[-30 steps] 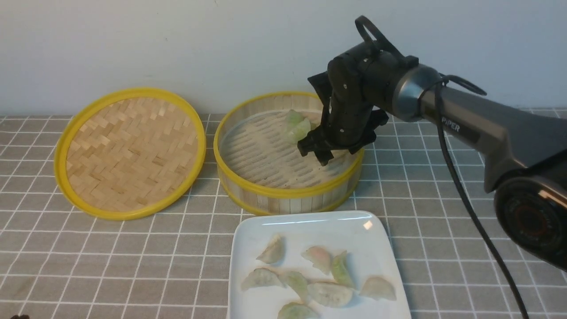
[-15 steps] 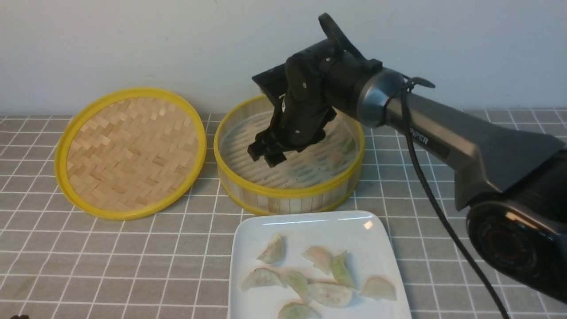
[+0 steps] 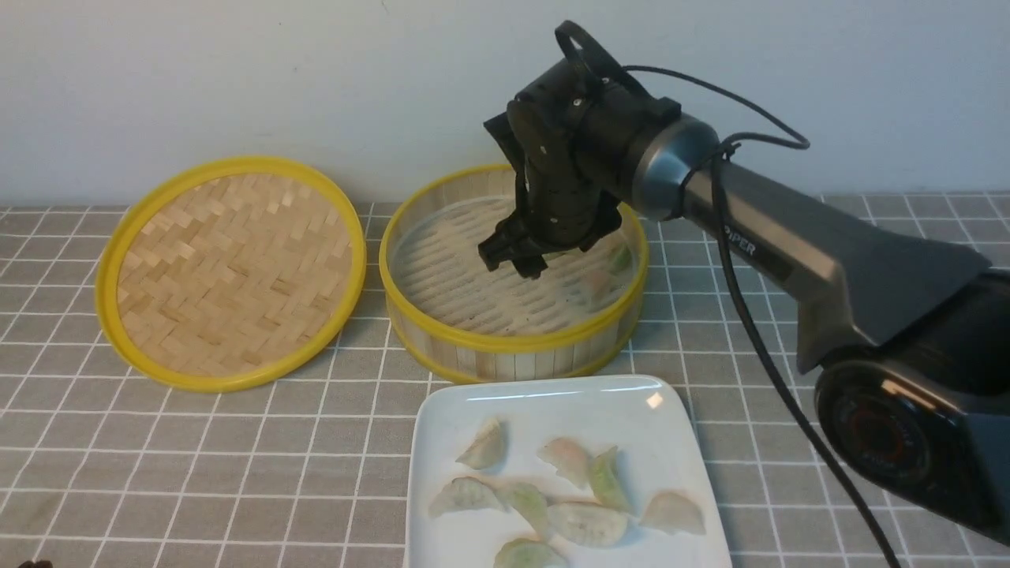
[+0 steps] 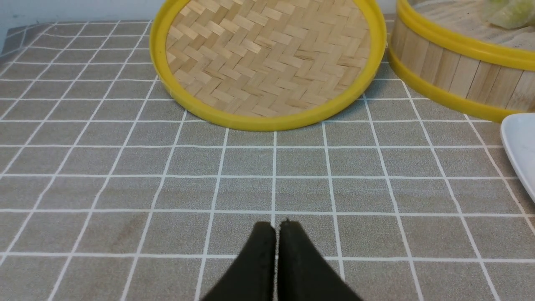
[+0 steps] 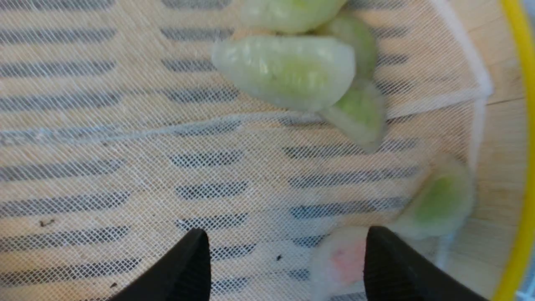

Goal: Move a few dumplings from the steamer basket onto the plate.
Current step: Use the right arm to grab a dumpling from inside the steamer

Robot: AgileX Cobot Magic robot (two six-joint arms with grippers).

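The steamer basket (image 3: pixel 505 344) stands mid-table with my right gripper (image 3: pixel 522 260) hanging open just above its floor. In the right wrist view the gripper (image 5: pixel 284 247) has wide-apart jaws over the mesh liner. A pinkish dumpling (image 5: pixel 340 261) lies on the liner below one finger, and green dumplings (image 5: pixel 288 71) cluster farther off. Another green one (image 5: pixel 439 202) lies by the wall. The white plate (image 3: pixel 552 401) in front holds several dumplings (image 3: pixel 588 522). My left gripper (image 4: pixel 276 226) is shut and empty, low over the tablecloth.
The shallow woven lid (image 3: pixel 233 272) lies left of the basket, also showing at the top of the left wrist view. The basket wall (image 4: pixel 451 73) and a plate corner (image 4: pixel 520 146) sit at that view's edge. A wall runs behind the table.
My right gripper swung from the basket's right side to its left, then back toward the middle, staying open. The green dumplings at the back are now hidden behind it in the front view.
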